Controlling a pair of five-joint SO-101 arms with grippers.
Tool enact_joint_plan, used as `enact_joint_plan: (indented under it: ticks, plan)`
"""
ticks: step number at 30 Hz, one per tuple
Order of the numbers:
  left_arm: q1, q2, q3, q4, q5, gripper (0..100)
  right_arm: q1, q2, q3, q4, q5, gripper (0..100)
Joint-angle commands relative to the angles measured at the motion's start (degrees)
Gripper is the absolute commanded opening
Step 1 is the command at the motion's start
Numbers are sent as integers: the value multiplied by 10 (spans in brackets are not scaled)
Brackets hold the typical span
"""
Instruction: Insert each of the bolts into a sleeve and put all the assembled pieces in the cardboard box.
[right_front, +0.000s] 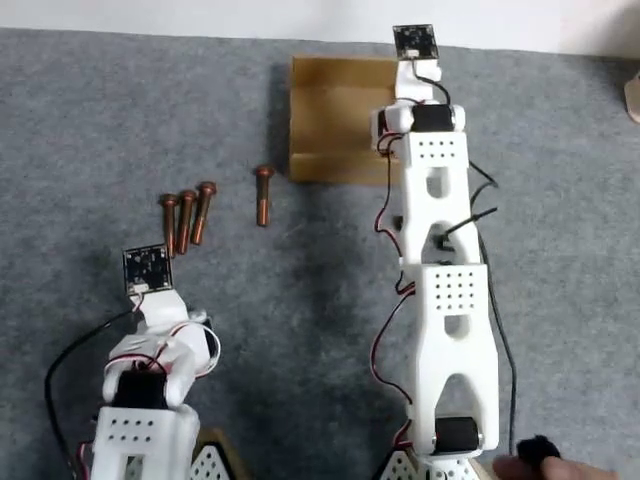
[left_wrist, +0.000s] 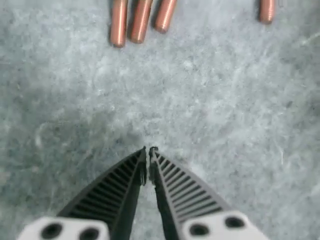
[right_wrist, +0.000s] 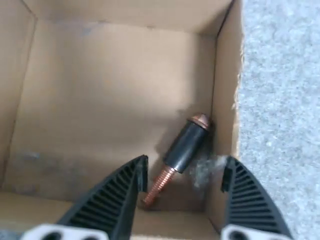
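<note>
Several copper bolts lie on the grey carpet: three close together (right_front: 187, 220) and one apart (right_front: 263, 194), with their shaft ends also in the left wrist view (left_wrist: 139, 20). My left gripper (left_wrist: 148, 151) is shut and empty, low over the carpet short of the three bolts. The cardboard box (right_front: 335, 120) sits at the back. My right gripper (right_wrist: 185, 172) hangs open over the box's inside. Below it, an assembled bolt in a black sleeve (right_wrist: 182, 147) lies on the box floor against a side wall (right_wrist: 224, 100).
The right arm (right_front: 440, 250) stretches from the front edge to the box and covers part of it. A person's hand (right_front: 560, 468) shows at the front right corner. Open carpet lies between the bolts and the left arm (right_front: 150, 400).
</note>
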Motion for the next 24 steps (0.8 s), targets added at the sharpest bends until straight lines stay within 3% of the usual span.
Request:
enact_joint_plan:
  ticks: [1, 5, 11, 16, 20, 24]
  plan:
    - [0, -41, 14, 48, -4, 43, 0, -29, -35, 7, -4, 232]
    - [0, -80, 14, 106, -4, 43, 1, -67, -42, 18, -4, 232]
    - [0, -131, 10, 195, -4, 43, -2, -145, -41, 162, -52, 232]
    - [0, -154, 9, 213, -4, 43, 0, -175, -41, 260, -63, 232]
    - [0, -155, 9, 213, -4, 43, 14, -180, -11, 278, -51, 231]
    - [0, -155, 9, 213, -4, 43, 30, -192, 70, 278, 14, 231]
